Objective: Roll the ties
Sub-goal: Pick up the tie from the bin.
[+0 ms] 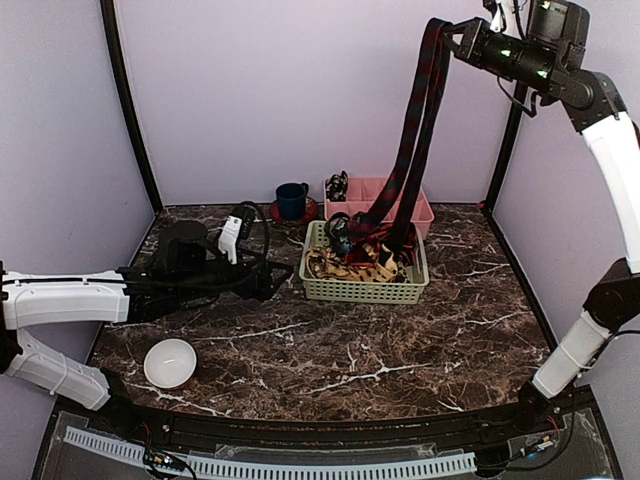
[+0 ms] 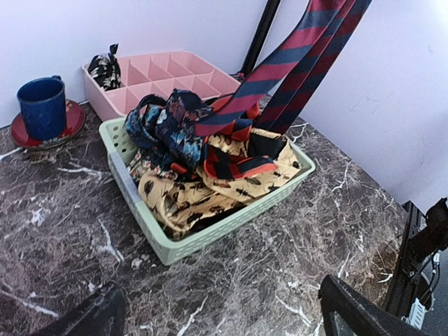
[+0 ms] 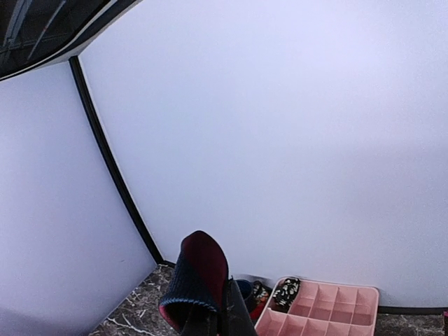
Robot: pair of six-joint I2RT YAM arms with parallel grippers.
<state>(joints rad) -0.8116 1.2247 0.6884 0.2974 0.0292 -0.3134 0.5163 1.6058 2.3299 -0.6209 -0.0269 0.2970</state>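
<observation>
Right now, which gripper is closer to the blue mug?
Left. The left gripper hovers low over the table, just on the near side of the blue mug. The right gripper is high above and right of it, shut on the striped tie.

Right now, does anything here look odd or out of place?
Yes: a dark, red-striped fabric necktie dangles high from the right gripper, its ends trailing into the pale green plastic basket of tangled ties.

Mug: a blue mug (image 1: 291, 199) is sitting on a red saucer (image 1: 311, 211) at 11 o'clock on the table (image 1: 450, 340).
Tray: a pink compartment tray (image 1: 425, 212) is lying at 1 o'clock, beside the saucer.
Basket: a pale green slotted basket (image 1: 360, 291) is standing just in front of the tray.
Bowl: a white bowl (image 1: 170, 362) is resting at 8 o'clock, well apart.
</observation>
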